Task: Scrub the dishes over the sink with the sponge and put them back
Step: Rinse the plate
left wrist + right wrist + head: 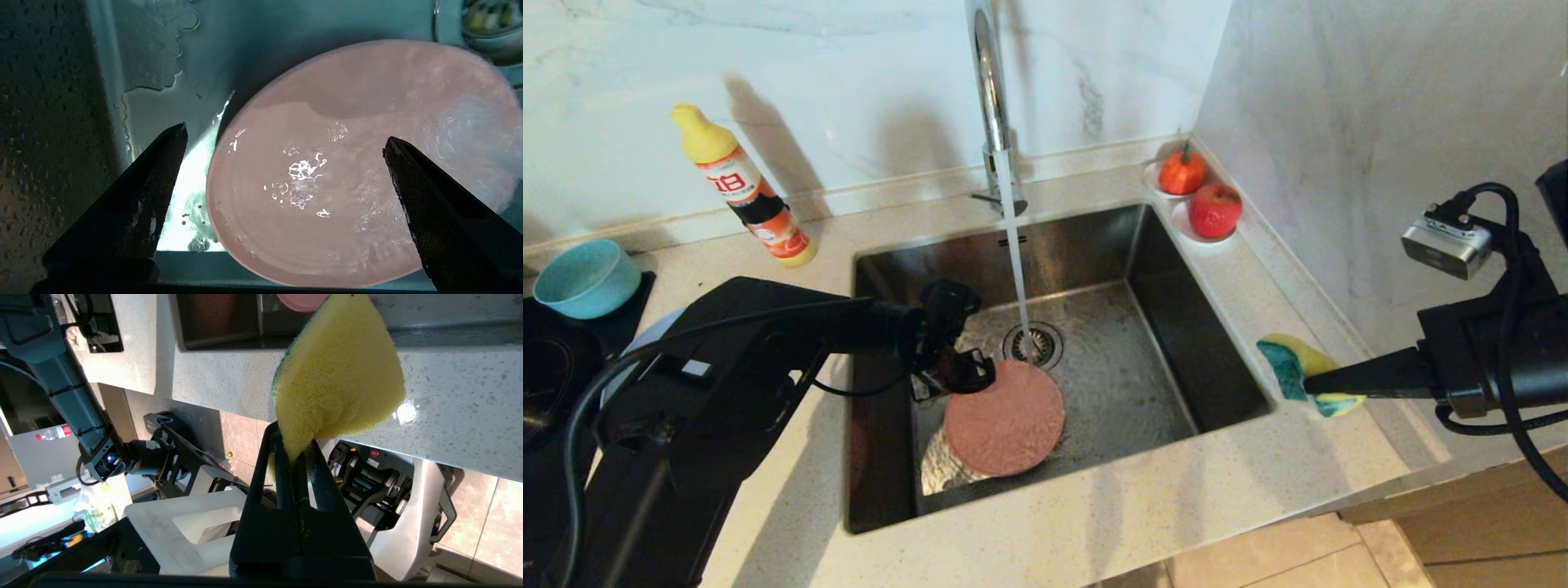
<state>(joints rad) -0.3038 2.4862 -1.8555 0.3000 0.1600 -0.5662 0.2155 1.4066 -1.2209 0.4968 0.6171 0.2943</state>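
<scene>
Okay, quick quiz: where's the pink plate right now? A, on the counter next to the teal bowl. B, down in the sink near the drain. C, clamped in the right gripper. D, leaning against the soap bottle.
B: the pink plate lies in the sink beside the drain, under the open left gripper; the right gripper is shut on the sponge.

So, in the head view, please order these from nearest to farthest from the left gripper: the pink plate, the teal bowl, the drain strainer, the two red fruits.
From the left gripper, open, low in the sink:
1. Pink plate, just beneath it on the sink floor.
2. Drain strainer, a little beyond, under the water stream.
3. Red fruits, back right corner of the counter.
4. Teal bowl, far left on the counter.
</scene>
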